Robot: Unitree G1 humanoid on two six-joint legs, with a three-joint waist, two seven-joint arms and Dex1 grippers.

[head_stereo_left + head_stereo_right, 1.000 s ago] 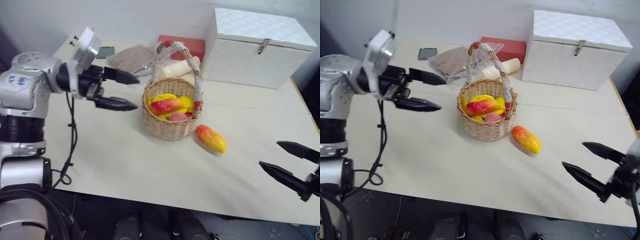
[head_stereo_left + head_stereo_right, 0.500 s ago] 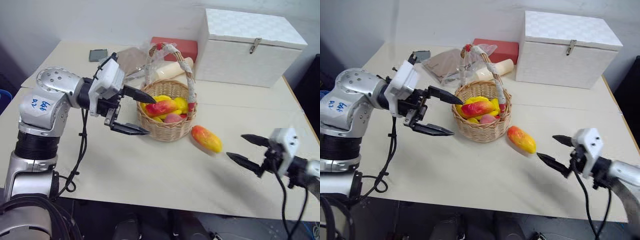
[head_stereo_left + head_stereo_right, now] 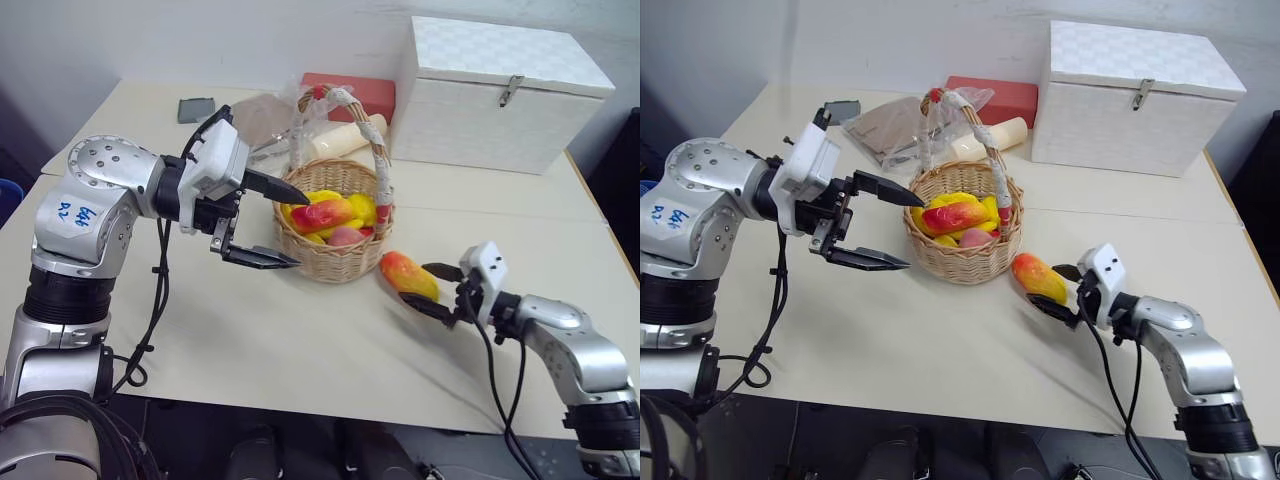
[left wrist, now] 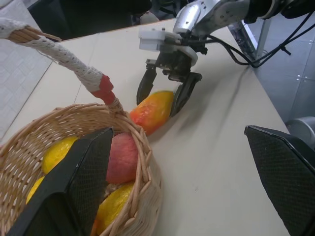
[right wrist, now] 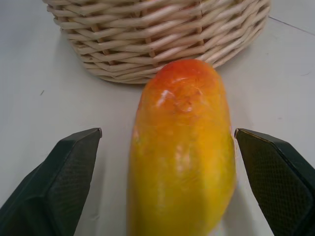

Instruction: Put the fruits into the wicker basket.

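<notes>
Pale table point(image 3: 300, 350) with clutter at the back: big white box point(image 3: 500, 90), red box point(image 3: 350, 92). Right gripper point(image 3: 432, 290) wide open, one finger on each side of the loose mango point(image 3: 409, 276), not squeezing it, mango lying on the table just beside the wicker basket point(image 3: 335, 255). Left gripper point(image 3: 272, 225) wide open too, empty, one finger tip over the basket rim, the other down by its side. Inside the basket: banana point(image 3: 362, 206) and second mango point(image 3: 328, 213).
</notes>
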